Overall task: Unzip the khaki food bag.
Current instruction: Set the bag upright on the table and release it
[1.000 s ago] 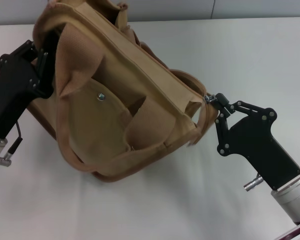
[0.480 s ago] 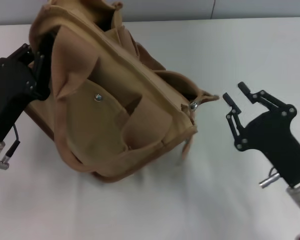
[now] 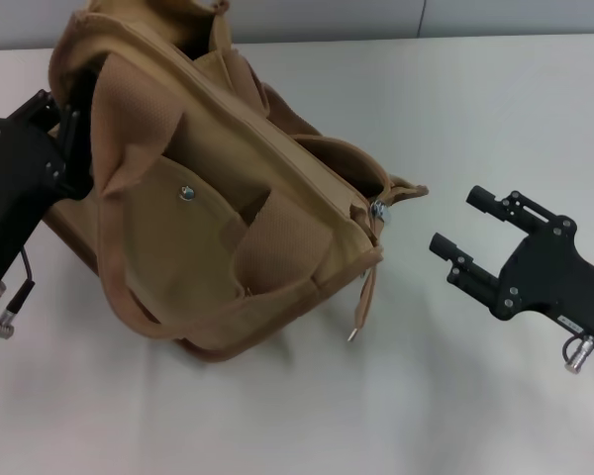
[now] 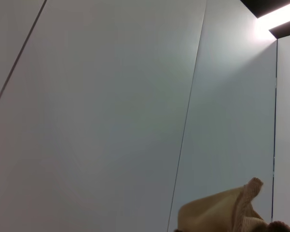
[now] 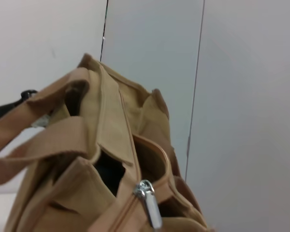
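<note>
The khaki food bag (image 3: 228, 228) sits tilted on the white table, front pocket and metal snap (image 3: 187, 194) towards me. Its top zipper is open along its length, and the metal pull (image 3: 378, 210) hangs at the bag's right end. The pull also shows in the right wrist view (image 5: 150, 208), below the gaping dark mouth (image 5: 108, 171). My left gripper (image 3: 71, 139) is at the bag's left end, shut on the fabric, its fingertips partly hidden by a strap handle. My right gripper (image 3: 456, 218) is open and empty, clear of the bag to the right.
The white table (image 3: 495, 99) runs back to a grey panelled wall (image 3: 327, 18). A thin strap end (image 3: 361, 302) dangles from the bag's right corner. The left wrist view shows only wall panels, a bright ceiling light and a scrap of bag fabric (image 4: 227, 212).
My right gripper let go of the zipper pull, opened and drew back to the right. The bag's right end dropped and the bag shifted slightly left.
</note>
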Controlling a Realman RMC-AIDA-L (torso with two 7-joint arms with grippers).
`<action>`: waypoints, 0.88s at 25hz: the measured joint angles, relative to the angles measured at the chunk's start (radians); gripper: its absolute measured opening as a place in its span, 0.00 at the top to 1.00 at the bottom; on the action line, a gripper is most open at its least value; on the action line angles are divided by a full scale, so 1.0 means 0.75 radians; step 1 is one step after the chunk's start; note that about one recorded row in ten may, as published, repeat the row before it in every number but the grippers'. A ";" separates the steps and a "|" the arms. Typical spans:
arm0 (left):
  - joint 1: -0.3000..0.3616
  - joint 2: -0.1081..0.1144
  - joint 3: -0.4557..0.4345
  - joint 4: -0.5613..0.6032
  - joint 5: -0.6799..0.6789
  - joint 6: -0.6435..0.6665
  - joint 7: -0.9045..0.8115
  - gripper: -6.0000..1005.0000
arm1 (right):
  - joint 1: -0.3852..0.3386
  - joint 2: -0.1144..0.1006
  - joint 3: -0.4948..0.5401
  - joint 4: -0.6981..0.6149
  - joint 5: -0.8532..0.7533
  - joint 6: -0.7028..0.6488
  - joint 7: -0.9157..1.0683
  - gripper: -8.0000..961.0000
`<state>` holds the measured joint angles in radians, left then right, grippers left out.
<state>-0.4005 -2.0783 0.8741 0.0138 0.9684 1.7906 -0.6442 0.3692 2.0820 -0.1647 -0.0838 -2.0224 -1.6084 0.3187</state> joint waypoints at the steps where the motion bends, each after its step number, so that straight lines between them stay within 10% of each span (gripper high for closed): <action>1: 0.000 0.000 0.000 0.000 0.000 0.000 0.000 0.86 | 0.000 0.000 0.000 0.000 0.000 0.000 0.000 0.48; 3: 0.002 0.000 0.000 0.000 0.000 -0.003 0.000 0.86 | 0.043 0.005 0.000 0.027 0.003 0.081 -0.025 0.34; 8: 0.004 0.000 0.000 0.000 0.001 -0.005 0.000 0.86 | 0.117 0.007 0.005 0.110 0.005 0.173 -0.087 0.38; 22: 0.001 -0.002 0.000 0.000 0.005 -0.012 -0.005 0.86 | 0.174 0.012 0.093 0.242 0.012 0.237 -0.247 0.76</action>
<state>-0.3996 -2.0796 0.8744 0.0138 0.9720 1.7819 -0.6483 0.4998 2.0908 -0.0950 0.0979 -2.0133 -1.4308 0.1338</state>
